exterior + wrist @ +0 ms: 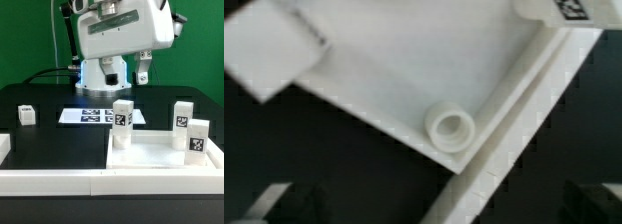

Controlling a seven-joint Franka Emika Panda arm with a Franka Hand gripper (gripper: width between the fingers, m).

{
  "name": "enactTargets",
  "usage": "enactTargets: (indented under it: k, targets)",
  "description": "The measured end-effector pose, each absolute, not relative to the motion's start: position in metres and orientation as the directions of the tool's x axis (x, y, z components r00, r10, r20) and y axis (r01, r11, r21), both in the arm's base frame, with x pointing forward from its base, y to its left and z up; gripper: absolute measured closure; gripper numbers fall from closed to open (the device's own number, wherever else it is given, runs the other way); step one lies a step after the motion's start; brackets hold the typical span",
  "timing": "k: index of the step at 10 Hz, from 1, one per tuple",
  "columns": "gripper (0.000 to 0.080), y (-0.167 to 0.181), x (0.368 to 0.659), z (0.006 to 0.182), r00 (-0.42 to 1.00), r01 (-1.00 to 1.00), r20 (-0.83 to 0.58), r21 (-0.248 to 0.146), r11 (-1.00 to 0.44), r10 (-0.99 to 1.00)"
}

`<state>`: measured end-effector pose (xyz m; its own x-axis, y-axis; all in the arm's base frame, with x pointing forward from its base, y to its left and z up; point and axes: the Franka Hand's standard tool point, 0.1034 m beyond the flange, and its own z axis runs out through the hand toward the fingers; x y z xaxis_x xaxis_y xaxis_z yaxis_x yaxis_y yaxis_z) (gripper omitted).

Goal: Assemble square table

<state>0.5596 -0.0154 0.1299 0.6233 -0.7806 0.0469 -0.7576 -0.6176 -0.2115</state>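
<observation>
Exterior view: arm fills the upper centre of the frame, its white housing high above the black tabletop (40, 105). Wrist tilted; end effector (144, 73) hangs below the housing's right side, well above everything and holding nothing. Fingers are small against the background; cannot tell whether they stand apart or together.

Top (165, 155) lies in the lower right of the frame, rim up, against the white rails (55, 180) that run along the lower edge. One leg (122, 124) stands upright at the top's left side, a second (183, 115) at its far side, a third (198, 139) towards the right edge. I cannot tell whether they rest inside the rim or just behind it. A fourth leg (26, 114) sits alone at mid left, well apart from the top. Marker board (92, 116) lies flat at centre, under the arm.

Wrist view: top's white inner surface (402, 70) fills the upper part of the frame, its raised rim (518, 120) running diagonally. A round socket (452, 127) sits in the corner beside the rim. Dark finger tips (263, 205) show at the lower edge, blurred.
</observation>
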Motion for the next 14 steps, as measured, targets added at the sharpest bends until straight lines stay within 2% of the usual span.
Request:
enactTargets:
  k: [2,4,5,10,11,12,14]
  targets:
    - [0.0151,-0.048,0.516,0.111,0.764,-0.624,0.080,-0.162,-0.765,-0.640]
    - [0.0151,-0.089,0.488,0.100,0.890,-0.431,0.112,-0.110,-0.896,-0.442]
    - [0.0151,-0.103,0.483,0.098,0.907,-0.392,0.129,-0.092,-0.915,-0.401]
    - [0.0151,-0.104,0.483,0.098,0.982,-0.118,0.141,-0.034,-0.992,-0.122]
    - [0.0151,-0.109,0.479,0.096,0.990,0.006,0.142,-0.009,-1.000,0.004]
    - [0.0151,-0.133,0.452,0.084,0.981,0.153,0.120,0.026,-0.988,0.156]
    - [0.0151,-0.168,0.408,0.067,0.943,0.329,0.047,0.039,-0.943,0.331]
